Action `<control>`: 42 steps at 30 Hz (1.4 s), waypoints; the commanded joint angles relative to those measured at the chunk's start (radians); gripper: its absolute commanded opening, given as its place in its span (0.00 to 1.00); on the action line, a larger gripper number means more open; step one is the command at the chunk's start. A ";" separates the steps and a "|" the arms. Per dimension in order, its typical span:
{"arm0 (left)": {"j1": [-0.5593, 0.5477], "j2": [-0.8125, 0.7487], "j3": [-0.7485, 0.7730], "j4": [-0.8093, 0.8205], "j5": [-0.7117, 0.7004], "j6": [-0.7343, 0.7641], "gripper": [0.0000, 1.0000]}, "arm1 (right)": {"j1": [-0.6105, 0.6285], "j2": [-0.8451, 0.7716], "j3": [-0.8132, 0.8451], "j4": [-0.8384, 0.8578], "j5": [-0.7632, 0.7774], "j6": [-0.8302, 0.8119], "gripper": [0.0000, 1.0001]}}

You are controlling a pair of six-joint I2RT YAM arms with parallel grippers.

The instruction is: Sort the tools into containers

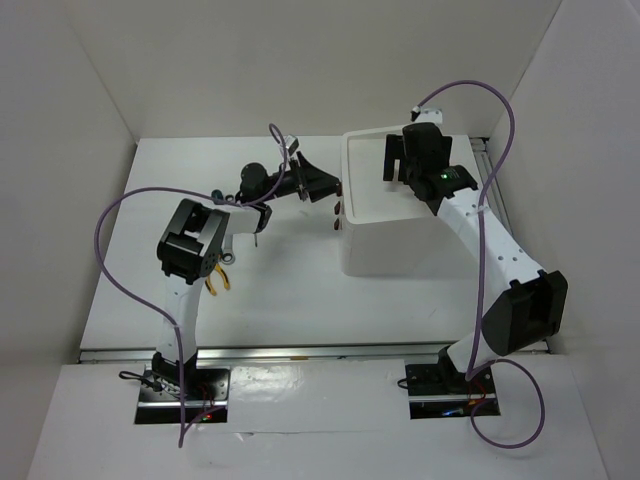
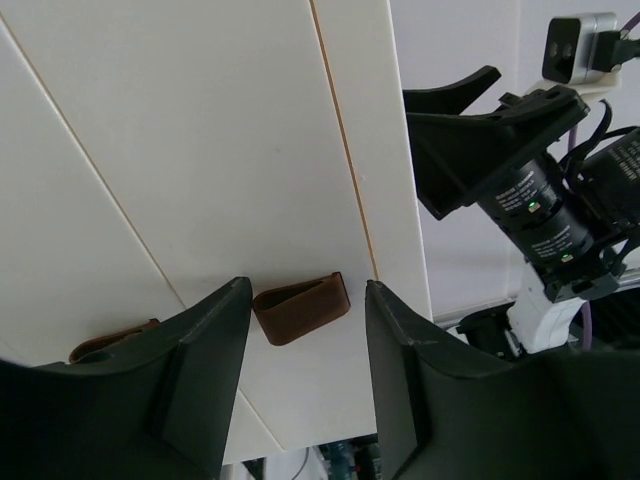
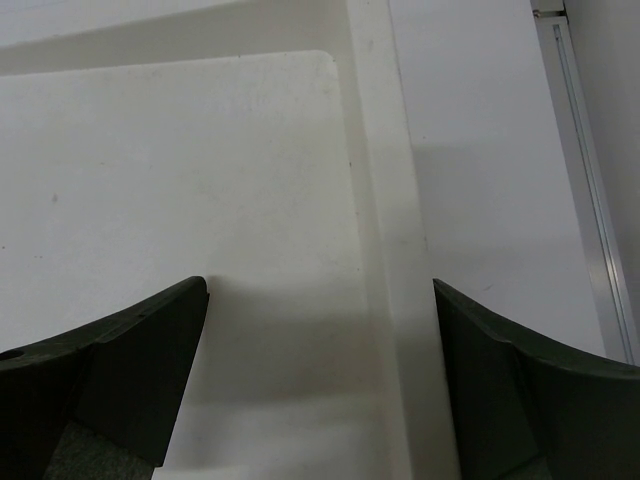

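The box unit point(image 1: 385, 250) sits right of centre on the table point(image 1: 280, 310). Over its top tray point(image 1: 362, 180) hangs the right gripper point(image 1: 400, 160). At the unit's left side, the left gripper point(image 2: 308, 300) straddles one drawer knob point(image 2: 300, 310), with a second knob point(image 2: 110, 342) just beside. Nearer the arm bases, the pliers point(image 1: 218, 282) lie under the left arm point(image 1: 190, 250).

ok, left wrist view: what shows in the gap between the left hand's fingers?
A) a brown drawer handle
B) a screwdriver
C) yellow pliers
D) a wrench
A: the brown drawer handle shows in the gap of the left hand, with a finger standing apart on either side.
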 commanded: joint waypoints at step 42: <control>0.332 -0.223 -0.366 0.265 0.125 -0.022 0.44 | 0.061 0.015 -0.059 -0.029 -0.031 0.057 0.98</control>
